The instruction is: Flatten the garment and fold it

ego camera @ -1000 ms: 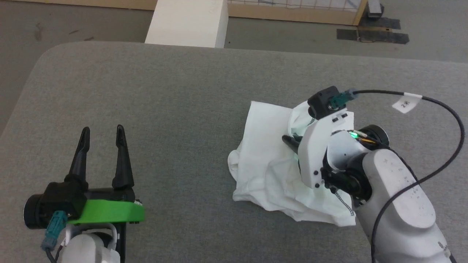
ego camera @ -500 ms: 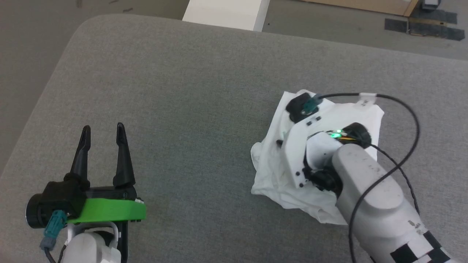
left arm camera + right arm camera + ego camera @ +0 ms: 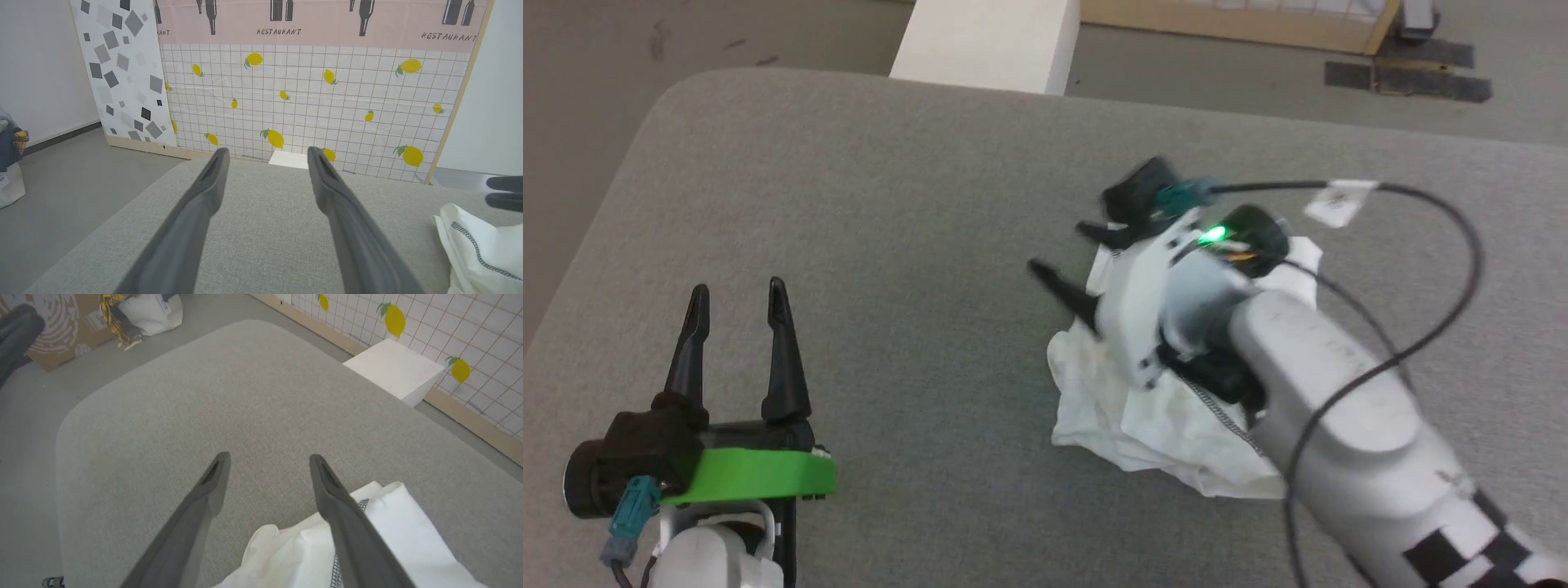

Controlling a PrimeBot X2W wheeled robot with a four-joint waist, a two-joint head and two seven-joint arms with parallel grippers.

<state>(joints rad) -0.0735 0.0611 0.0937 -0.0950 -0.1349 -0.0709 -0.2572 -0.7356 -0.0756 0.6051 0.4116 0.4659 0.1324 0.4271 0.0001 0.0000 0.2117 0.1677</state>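
Garment [image 3: 1143, 425] position, operator?
— Crumpled on your counter [image 3: 890, 204], right side, partly under your right claw [image 3: 1058, 247], spread wide, empty. Left claw [image 3: 735, 286] likewise agape, well apart. White box [image 3: 988, 41] beyond.

"restaurant" is printed twice along the pink band [image 3: 327, 20] atop the lemon-print panel [image 3: 310, 102].

The right gripper [image 3: 1058, 247] is showing blurred beside the shirt [image 3: 1168, 433], and the right arm [image 3: 1323, 384] is covering the shirt's middle

Garment [image 3: 1131, 425] lies right on the table [image 3: 890, 204] — box [image 3: 988, 41] behind it.
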